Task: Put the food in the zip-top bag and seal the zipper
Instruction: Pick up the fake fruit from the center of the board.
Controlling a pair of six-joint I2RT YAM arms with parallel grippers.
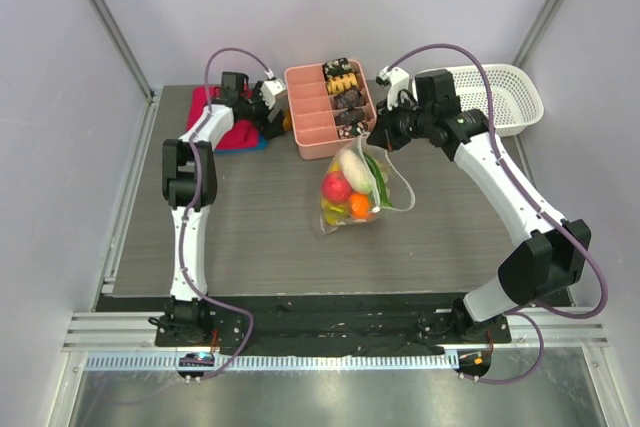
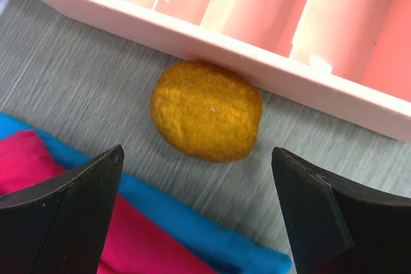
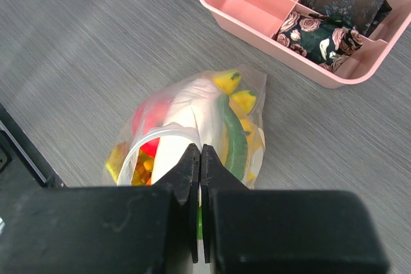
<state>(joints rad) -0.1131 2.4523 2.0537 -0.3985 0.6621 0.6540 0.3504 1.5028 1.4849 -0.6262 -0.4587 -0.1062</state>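
zip-top bag (image 3: 192, 104), clear crinkled plastic, pinched in right claw (image 3: 200, 158); left claw (image 2: 198, 155) wide.

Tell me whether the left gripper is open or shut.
Open. The left gripper has its fingers wide apart; the yellow-orange food piece lies ungripped beyond them.

No legible text, labels, brand names, numbers or signs in any of the three views.
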